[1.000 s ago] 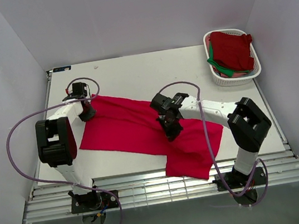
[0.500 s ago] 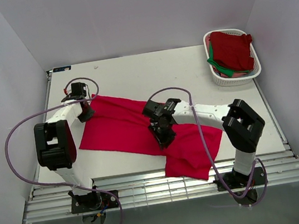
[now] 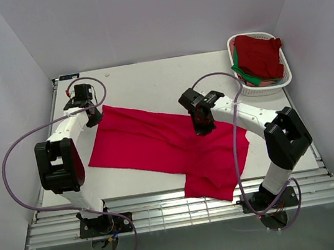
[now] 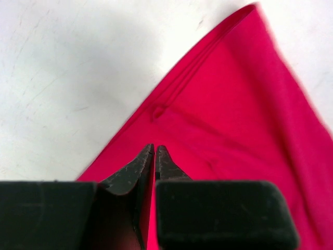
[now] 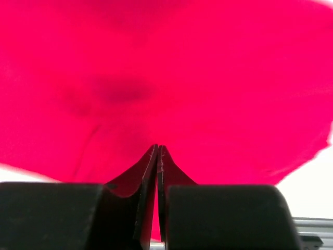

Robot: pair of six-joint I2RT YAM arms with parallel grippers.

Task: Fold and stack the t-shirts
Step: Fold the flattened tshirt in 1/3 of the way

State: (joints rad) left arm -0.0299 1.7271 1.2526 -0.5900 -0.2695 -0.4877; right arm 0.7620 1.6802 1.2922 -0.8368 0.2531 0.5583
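A crimson t-shirt (image 3: pixel 157 142) lies folded in half across the middle of the white table (image 3: pixel 148 80). Its long body runs from far left to near right, and one part reaches the table's near edge.

At the shirt's far-left corner sits the left gripper (image 3: pixel 92 116). Its wrist camera shows the pads drawn almost together over the hem, with only a sliver between them. We cannot tell whether any cloth is caught there.

The right gripper (image 3: pixel 203 126) is over the shirt's right half with its fingers fully closed. No fold of cloth clearly rises into them.

In the past second both arms have shifted. The right gripper has swung from the shirt's middle, close to its near edge, farther back and to the right, and the left has crept toward the far corner. The shirt's outline has barely changed.

We judge this to be smoothing or repositioning — the shirt is already folded in half lengthwise.

At the far right, well apart, a white basket (image 3: pixel 246 90) holds a dark red shirt (image 3: pixel 260 53) and a green shirt (image 3: pixel 242 74), both waiting.
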